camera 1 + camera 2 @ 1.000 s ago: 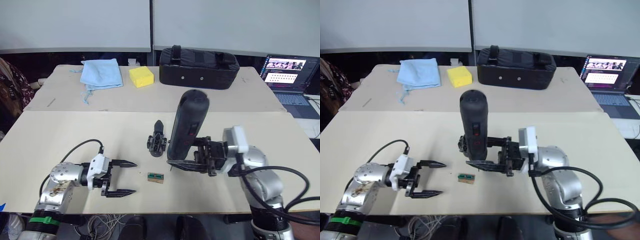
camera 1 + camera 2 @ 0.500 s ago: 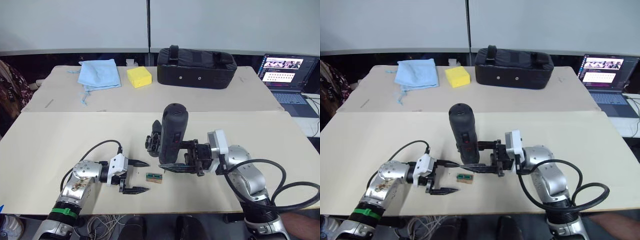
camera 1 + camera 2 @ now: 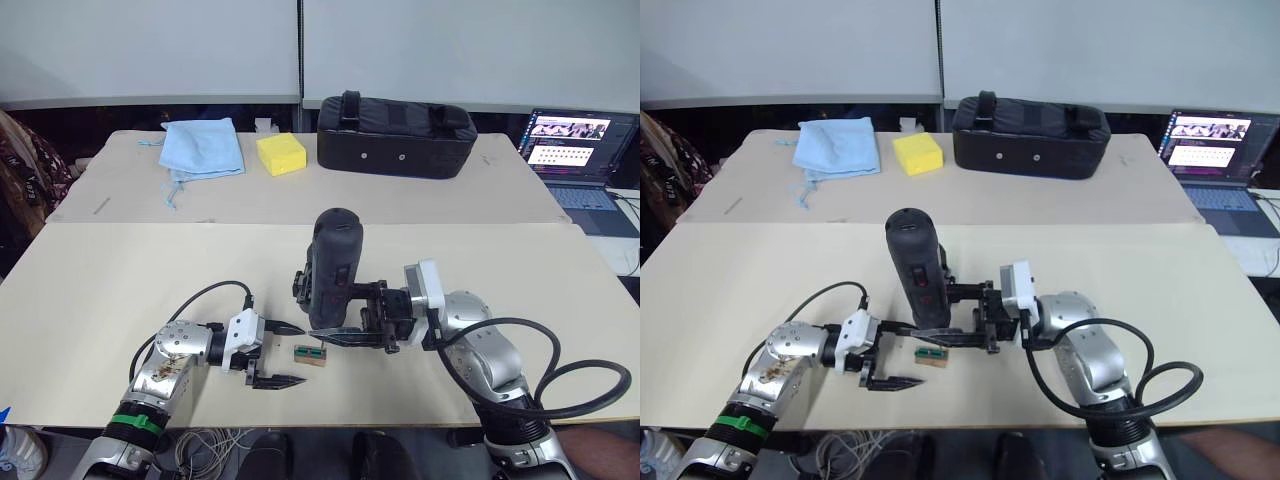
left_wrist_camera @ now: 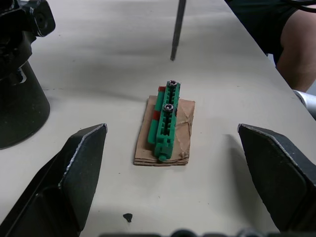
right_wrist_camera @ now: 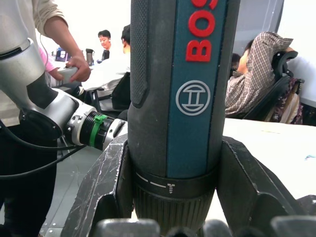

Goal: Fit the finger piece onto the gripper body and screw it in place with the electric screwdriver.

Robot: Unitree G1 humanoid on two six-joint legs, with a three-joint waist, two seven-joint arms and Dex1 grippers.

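Note:
The electric screwdriver stands upright over the table's middle, its thin bit pointing down at the tabletop. My right gripper is shut on its lower barrel, with fingers pressed on both sides. Behind the tool the gripper body stands on the table, mostly covered; its round black base shows in the left wrist view. The finger piece is hidden. My left gripper lies open just above the table, left of the tool, its fingers wide apart.
A small green-topped brown block lies between my left fingertips, just short of the bit. At the back are a blue cloth, a yellow sponge, a black bag and a laptop. People sit beyond the table.
My left gripper has moved right, so its open fingers now flank the green-topped block. My right gripper has carried the screwdriver left and lower, in front of the gripper body.

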